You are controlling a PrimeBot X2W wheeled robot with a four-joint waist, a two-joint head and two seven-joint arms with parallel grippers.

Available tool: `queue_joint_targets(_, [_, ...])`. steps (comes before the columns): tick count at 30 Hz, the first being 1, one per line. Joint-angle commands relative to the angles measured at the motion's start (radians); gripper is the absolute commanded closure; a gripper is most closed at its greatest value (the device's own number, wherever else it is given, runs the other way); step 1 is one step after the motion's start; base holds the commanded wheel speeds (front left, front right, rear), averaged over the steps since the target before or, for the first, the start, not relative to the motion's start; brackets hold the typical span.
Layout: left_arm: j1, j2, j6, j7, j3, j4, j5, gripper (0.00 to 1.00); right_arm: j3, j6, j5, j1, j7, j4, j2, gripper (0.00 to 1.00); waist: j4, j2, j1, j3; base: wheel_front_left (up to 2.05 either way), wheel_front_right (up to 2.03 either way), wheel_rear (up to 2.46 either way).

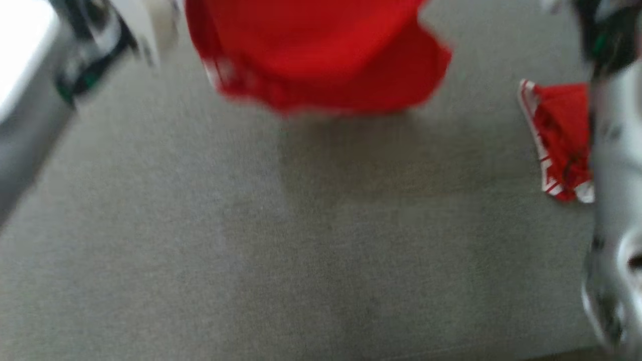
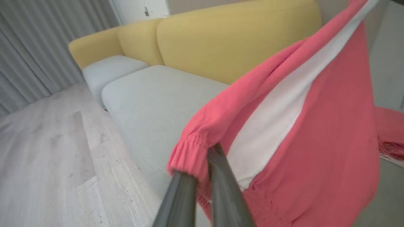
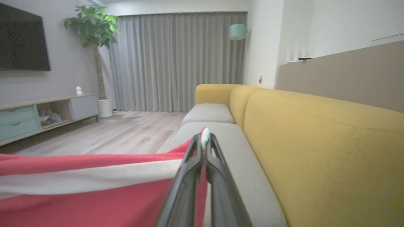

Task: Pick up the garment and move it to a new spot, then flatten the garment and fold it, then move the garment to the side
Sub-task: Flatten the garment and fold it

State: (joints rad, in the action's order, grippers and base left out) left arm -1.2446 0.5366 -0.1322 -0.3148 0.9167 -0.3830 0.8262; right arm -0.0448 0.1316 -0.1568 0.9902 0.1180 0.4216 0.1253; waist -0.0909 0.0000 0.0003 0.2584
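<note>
Two arms (image 1: pixel 95 45) spread wide, left end effector (image 2: pixel 202 160) and right end effector (image 3: pixel 204 138) pinching the garment (image 1: pixel 316 50).

The left gripper (image 2: pixel 202 159) has the garment (image 2: pixel 315 142) caught between its fingers, and the cloth spreads away to the right of them. Beyond those fingertips lies the seat cushion (image 2: pixel 151 104), with the backrest (image 2: pixel 227 41) behind it and the floor (image 2: pixel 47 151) to the left. At the right gripper (image 3: pixel 205 141), the pinched garment runs left of the fingers, the backrest stands to their right, and the curtain (image 3: pixel 176 63) hangs far ahead.
</note>
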Motion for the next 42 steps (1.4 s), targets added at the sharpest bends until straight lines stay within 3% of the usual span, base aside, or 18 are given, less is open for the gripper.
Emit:
queue_joint_targets(1, [-0.090, 0.030, 0.004, 0.013, -0.065, -0.002, -0.014, 1.00, 0.004, -0.001, 0.003, 0.070, -0.015, -0.016, -0.014, 1.00, -0.003, 0.0000, -0.0003, 0.102, 0.00, 0.00, 0.00])
queue_joint_targets(9, [-0.340, -0.057, 0.002, 0.206, -0.071, -0.226, -0.112, 1.00, 0.120, -0.001, 0.084, 0.374, -0.245, 0.267, -0.041, 1.00, -0.001, 0.0000, -0.0003, 0.208, 0.00, 0.00, 0.00])
queue_joint_targets(17, [-0.316, -0.112, 0.002, 0.319, 0.069, -0.303, -0.062, 1.00, 0.134, -0.001, 0.134, 0.376, -0.332, 0.505, -0.054, 1.00, 0.012, 0.0000, -0.0003, 0.236, 0.00, 0.00, 0.00])
queue_joint_targets(21, [-0.228, -0.095, 0.002, 0.314, 0.191, -0.281, 0.006, 1.00, 0.101, -0.001, 0.151, 0.331, -0.323, 0.615, -0.045, 1.00, 0.017, 0.0000, -0.0003, 0.232, 0.00, 0.00, 0.00])
queue_joint_targets(26, [-0.110, -0.030, 0.002, 0.295, 0.334, -0.193, 0.083, 1.00, 0.022, -0.001, 0.140, 0.255, -0.288, 0.729, -0.021, 1.00, 0.020, 0.0000, -0.0003, 0.195, 0.00, 0.00, 0.00])
queue_joint_targets(35, [0.121, 0.054, 0.002, 0.240, 0.363, -0.033, 0.083, 1.00, -0.137, -0.001, 0.054, 0.103, -0.210, 0.816, 0.033, 1.00, 0.014, 0.0000, -0.0003, 0.080, 0.00, 0.00, 0.00])
queue_joint_targets(42, [0.253, 0.042, 0.002, 0.268, 0.363, 0.002, 0.070, 1.00, -0.258, -0.001, -0.087, -0.022, -0.166, 0.768, 0.093, 1.00, 0.000, 0.0000, -0.0003, -0.013, 0.00, 0.00, 0.00])
